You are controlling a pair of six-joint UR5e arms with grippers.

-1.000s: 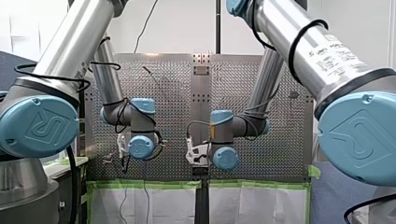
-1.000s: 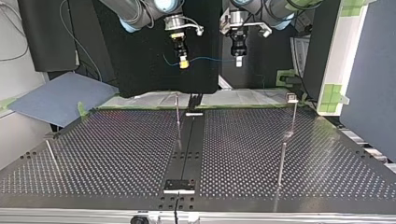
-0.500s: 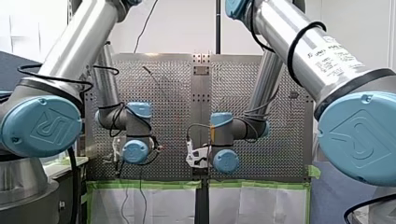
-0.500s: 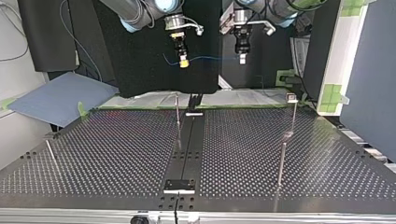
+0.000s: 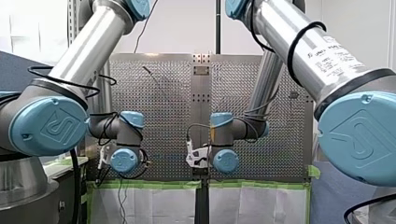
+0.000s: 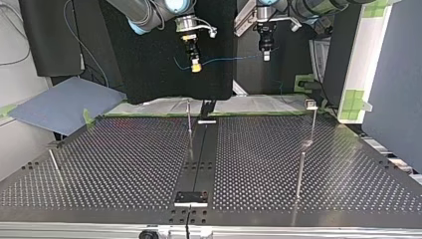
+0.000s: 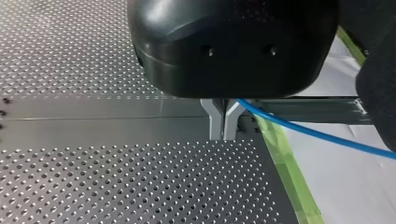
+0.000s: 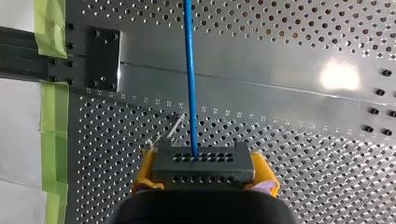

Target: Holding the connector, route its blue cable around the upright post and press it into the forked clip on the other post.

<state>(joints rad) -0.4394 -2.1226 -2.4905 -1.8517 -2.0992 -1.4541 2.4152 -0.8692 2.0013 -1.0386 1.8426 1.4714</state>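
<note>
Right gripper: yellow pads clenched on either side of the connector.
Connector: a dark block with rows of holes, held between the right jaws above the table.
Cable: blue; it leaves the connector's face, runs straight ahead of the right jaws and crosses to the left gripper.
Left gripper: metal fingers closed tip to tip, grasping the cable just above the tips; the rest trails off beside them.
Upright post, clip post: on the table, well apart from both jaws, with the cable clear of them.

front: rear, level, facing table | top: opposite, high | wrists: close-up | shared: table
</note>
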